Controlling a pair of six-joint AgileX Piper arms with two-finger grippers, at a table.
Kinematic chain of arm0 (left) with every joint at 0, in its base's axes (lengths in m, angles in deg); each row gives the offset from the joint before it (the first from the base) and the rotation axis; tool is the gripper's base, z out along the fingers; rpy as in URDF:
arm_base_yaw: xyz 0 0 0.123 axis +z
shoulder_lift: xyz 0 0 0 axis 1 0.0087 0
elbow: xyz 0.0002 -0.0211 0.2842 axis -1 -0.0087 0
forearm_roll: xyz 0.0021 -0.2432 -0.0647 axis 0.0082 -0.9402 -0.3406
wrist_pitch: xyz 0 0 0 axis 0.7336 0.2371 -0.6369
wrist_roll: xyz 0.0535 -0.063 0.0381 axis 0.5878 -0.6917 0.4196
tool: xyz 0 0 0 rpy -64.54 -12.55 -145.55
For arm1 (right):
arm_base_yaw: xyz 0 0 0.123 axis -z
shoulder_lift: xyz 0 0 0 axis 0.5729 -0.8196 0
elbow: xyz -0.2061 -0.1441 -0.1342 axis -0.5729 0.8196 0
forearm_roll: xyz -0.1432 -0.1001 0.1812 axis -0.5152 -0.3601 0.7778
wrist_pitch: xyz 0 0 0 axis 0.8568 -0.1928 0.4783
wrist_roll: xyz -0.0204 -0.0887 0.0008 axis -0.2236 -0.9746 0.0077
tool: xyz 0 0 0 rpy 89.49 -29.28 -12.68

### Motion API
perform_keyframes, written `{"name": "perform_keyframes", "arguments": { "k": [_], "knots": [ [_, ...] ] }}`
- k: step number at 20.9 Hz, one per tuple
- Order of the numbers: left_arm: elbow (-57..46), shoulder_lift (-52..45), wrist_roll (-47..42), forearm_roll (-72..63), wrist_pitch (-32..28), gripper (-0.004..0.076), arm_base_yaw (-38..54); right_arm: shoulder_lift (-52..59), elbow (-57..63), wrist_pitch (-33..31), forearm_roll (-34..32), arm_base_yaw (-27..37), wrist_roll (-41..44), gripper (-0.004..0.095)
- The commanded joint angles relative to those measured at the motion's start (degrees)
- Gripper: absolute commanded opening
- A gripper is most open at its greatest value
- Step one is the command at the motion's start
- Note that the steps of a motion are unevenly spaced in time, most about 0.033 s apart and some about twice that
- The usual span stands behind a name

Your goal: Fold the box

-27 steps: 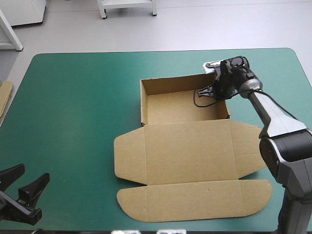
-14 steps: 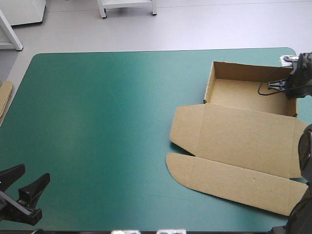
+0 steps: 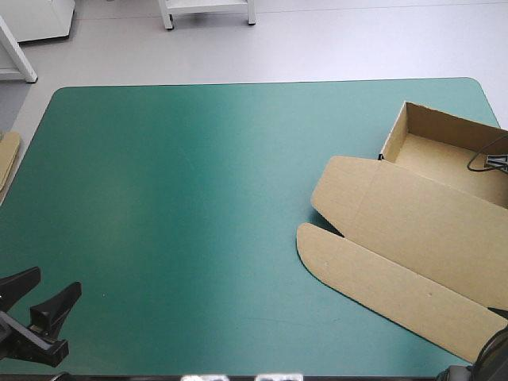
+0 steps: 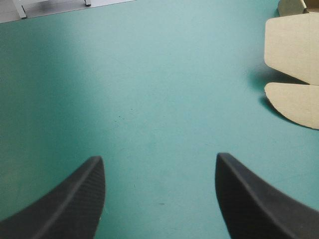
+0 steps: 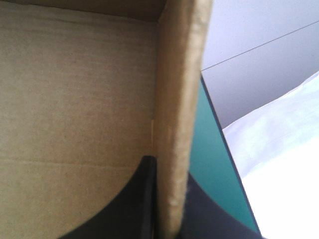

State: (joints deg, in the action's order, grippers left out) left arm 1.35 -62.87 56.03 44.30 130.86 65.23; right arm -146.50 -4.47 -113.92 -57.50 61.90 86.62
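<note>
Open-tray brown cardboard box (image 3: pixel 413 230), lid flat, sits at the right edge of the teal-green tabletop (image 3: pixel 198 198).
The right tool (image 5: pixel 169 172) is all but closed on an upright tray wall, the board pinched between its black fingers. The left tool (image 4: pixel 159 157) is spread wide and empty over the near-left corner, well apart from the box.

A table with a teal-green cover (image 3: pixel 198 182) is seen; a strip of flat brown board (image 3: pixel 6 157) is laid off its left edge.
</note>
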Motion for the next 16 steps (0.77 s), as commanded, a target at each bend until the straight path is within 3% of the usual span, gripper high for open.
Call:
{"name": "perform_keyframes", "arguments": {
  "k": [1,4,6,8,9,11,14,16],
  "knots": [
    [0.94,1.14,-0.08,-0.06,2.33,0.0459,-0.38,2.45,0.24,3.52,-3.60,2.26,-4.33,-0.0017],
    [0.94,1.25,-0.08,0.28,2.33,0.0459,-0.38,2.33,0.28,3.30,-3.04,2.36,-4.33,-0.0013],
    [0.94,1.90,-0.08,0.28,2.33,0.0459,-0.38,2.33,0.28,3.55,-2.26,2.36,-4.58,0.0094],
    [0.94,2.29,-0.08,0.92,2.33,0.0459,-0.38,2.33,0.28,3.85,1.43,2.36,-6.38,0.0364],
    [0.94,2.60,-0.08,2.60,2.33,0.0459,-0.38,2.33,-0.09,3.85,3.37,2.36,-6.38,0.0580],
    [0.94,3.14,-0.08,4.39,2.33,0.0459,-0.38,2.57,-0.72,3.28,4.09,2.36,-6.17,0.0710],
    [0.94,3.52,-0.36,6.94,2.33,0.0459,-0.38,4.56,-3.10,1.57,8.57,2.25,-6.63,0.0661],
    [0.94,3.85,-0.36,9.12,2.12,0.0459,-0.38,7.72,-3.46,1.94,7.95,1.16,-7.34,0.0618]
  ]
}}
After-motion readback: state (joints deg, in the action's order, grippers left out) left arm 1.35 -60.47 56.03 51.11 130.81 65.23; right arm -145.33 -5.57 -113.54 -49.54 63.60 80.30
